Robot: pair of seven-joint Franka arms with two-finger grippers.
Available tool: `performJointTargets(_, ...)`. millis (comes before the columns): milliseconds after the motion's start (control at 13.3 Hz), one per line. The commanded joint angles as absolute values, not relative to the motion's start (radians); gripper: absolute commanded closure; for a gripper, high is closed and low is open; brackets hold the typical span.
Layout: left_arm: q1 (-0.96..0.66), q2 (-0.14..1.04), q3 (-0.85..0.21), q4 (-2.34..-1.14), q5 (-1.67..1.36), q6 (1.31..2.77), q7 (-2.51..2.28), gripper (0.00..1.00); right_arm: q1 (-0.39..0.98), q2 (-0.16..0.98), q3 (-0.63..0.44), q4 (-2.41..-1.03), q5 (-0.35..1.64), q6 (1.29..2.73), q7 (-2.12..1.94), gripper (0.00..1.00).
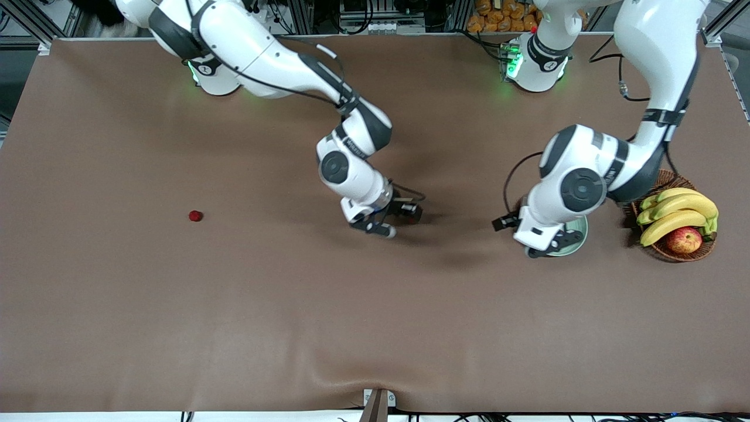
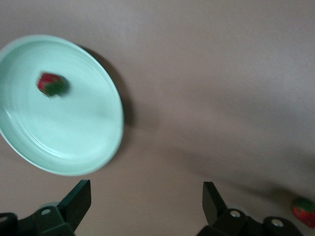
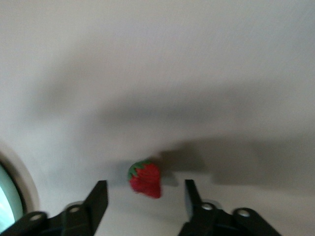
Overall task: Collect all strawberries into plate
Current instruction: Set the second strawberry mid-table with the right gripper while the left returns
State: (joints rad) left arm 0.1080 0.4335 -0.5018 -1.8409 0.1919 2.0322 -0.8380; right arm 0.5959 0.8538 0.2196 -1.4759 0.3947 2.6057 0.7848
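The pale green plate [image 1: 580, 239] lies next to the basket, mostly hidden under my left arm. In the left wrist view the plate [image 2: 74, 142] holds one strawberry [image 2: 51, 84]. My left gripper [image 1: 548, 249] [image 2: 145, 204] is open and empty above the table beside the plate. My right gripper [image 1: 379, 227] [image 3: 144, 199] is open, low over the middle of the table. A strawberry [image 3: 146, 179] lies on the table just ahead of its fingertips, partly hidden in the front view [image 1: 415, 217]. A third strawberry [image 1: 195, 216] lies toward the right arm's end.
A brown wicker basket [image 1: 665, 251] with bananas [image 1: 674, 214] and a red-yellow apple [image 1: 684, 240] stands at the left arm's end, close to the plate. The plate's rim [image 3: 7, 196] shows at the edge of the right wrist view. A strawberry [image 2: 304, 211] also shows in the left wrist view.
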Motion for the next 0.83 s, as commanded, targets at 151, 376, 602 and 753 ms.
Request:
performJointTargets(151, -0.006, 0.524, -0.508, -1.746, 0.17, 2.025, -1.041, 0.0, 0.398, 0.717, 0.224, -1.493, 0.405, 2.262, 0.772, 0.0)
performJointTargets(376, -0.127, 0.652, -0.506, -1.61, 0.172, 2.026, -1.24, 0.0, 0.194, 0.643, 0.224, -1.497, 0.304, 1.968, 0.686, 0.0)
performJointTargets(602, -0.204, 0.742, -0.502, -1.525, 0.175, 2.09, -1.356, 0.0, 0.027, 0.618, 0.224, -1.499, 0.187, 1.778, 0.493, 0.0)
performJointTargets(753, -0.236, 0.773, -0.5, -1.526, 0.181, 2.172, -1.403, 0.0, -0.067, 0.615, 0.224, -1.509, 0.126, 1.715, 0.425, 0.0)
